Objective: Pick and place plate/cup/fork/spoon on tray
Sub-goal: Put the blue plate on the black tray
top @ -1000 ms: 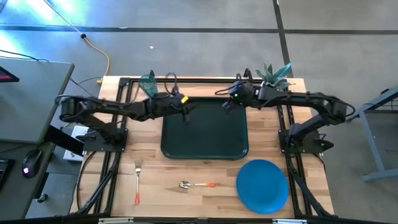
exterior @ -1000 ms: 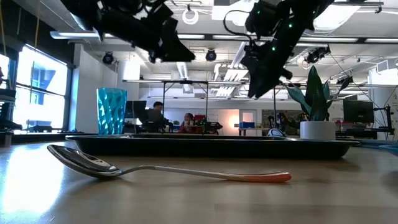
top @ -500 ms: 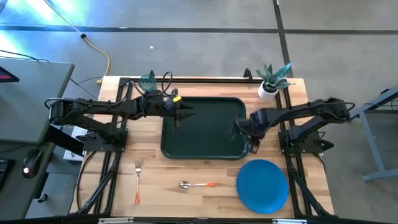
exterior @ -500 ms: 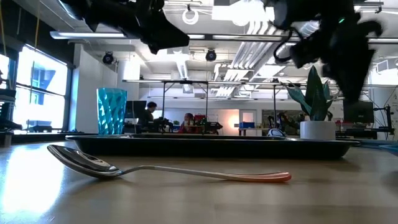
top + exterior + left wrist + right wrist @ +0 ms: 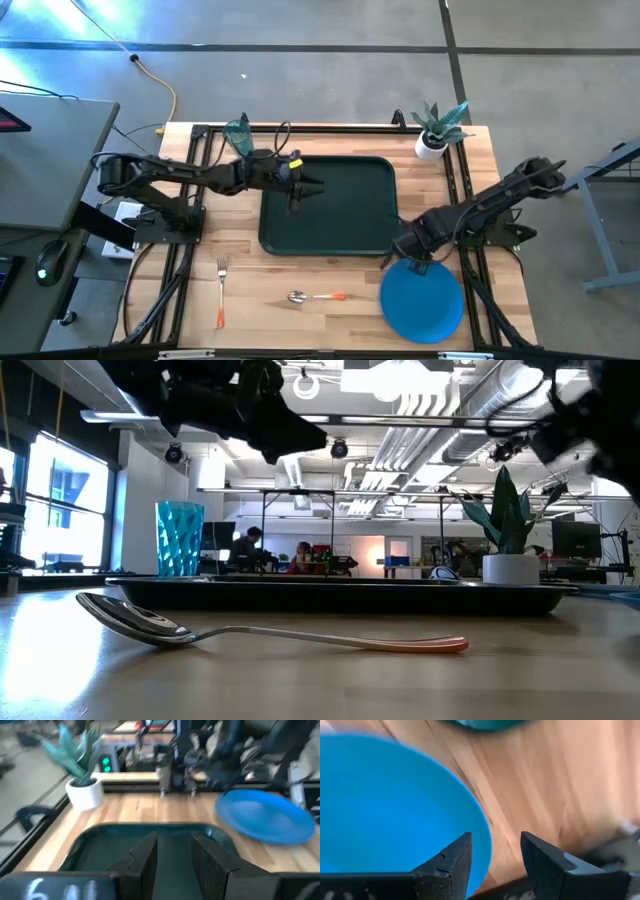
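The blue plate [image 5: 422, 298] lies flat on the table at the near right. It also shows in the right wrist view [image 5: 385, 810]. My right gripper [image 5: 400, 256] is open just over the plate's far left rim [image 5: 482, 835], its fingers standing either side of the rim. My left gripper [image 5: 306, 188] is open and empty above the left part of the green tray [image 5: 345, 215]. The teal cup [image 5: 238, 132] stands off the tray's far left corner. The fork [image 5: 221, 290] and the spoon [image 5: 315, 296] lie on the table near the front edge.
A white pot with a green plant [image 5: 435, 128] stands at the far right corner. Black frame rails [image 5: 185, 220] run along both sides of the table. Bare wood lies between the tray and the front edge.
My right gripper has swung from the tray's far right corner toward the table's near edge and gone down. It now stands at the plate's far left rim. My left gripper has stayed over the tray's left part. The tableware has not moved.
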Robot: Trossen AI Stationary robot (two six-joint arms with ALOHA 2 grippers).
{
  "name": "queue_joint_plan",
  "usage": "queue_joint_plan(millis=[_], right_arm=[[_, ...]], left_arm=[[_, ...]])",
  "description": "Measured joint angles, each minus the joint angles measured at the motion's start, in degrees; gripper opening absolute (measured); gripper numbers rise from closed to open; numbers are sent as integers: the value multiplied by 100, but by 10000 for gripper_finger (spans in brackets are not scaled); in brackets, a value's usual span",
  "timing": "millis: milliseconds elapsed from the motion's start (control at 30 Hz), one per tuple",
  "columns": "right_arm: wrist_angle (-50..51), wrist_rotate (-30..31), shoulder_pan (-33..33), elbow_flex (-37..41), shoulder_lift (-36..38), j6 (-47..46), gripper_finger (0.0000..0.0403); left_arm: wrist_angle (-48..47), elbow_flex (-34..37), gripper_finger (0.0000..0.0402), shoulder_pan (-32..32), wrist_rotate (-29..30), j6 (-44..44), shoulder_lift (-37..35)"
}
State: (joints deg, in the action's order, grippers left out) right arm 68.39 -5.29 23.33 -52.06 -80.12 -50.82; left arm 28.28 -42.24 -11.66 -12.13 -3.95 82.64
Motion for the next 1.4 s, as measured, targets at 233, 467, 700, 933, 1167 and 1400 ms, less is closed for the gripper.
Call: queue_joint_plan(millis=[233, 467, 700, 933, 1167, 1400], right_arm=[[-1410, -487, 325, 1093, 337, -1310, 161], [-1267, 566, 1042, 953, 719, -2911, 160], [-889, 2179, 1364, 720, 792, -3596, 160], [-1130, 2529, 1332, 714, 748, -3806, 160], [-1016, 2276, 1361, 712, 733, -3781, 160], [-874, 1831, 1642, 812, 733, -3522, 160]], left_arm=[[2406, -245, 106, 493, 91, 926, 1435], [1802, -1472, 106, 1156, 87, 1425, 2604], [-173, -2974, 106, 1961, 677, 2024, 3395], [-1038, -4071, 106, 2594, 2275, 2725, 4103], [-725, -4721, 106, 2962, 2624, 3832, 4990], [-938, -5508, 106, 3027, 2300, 4238, 5731]])
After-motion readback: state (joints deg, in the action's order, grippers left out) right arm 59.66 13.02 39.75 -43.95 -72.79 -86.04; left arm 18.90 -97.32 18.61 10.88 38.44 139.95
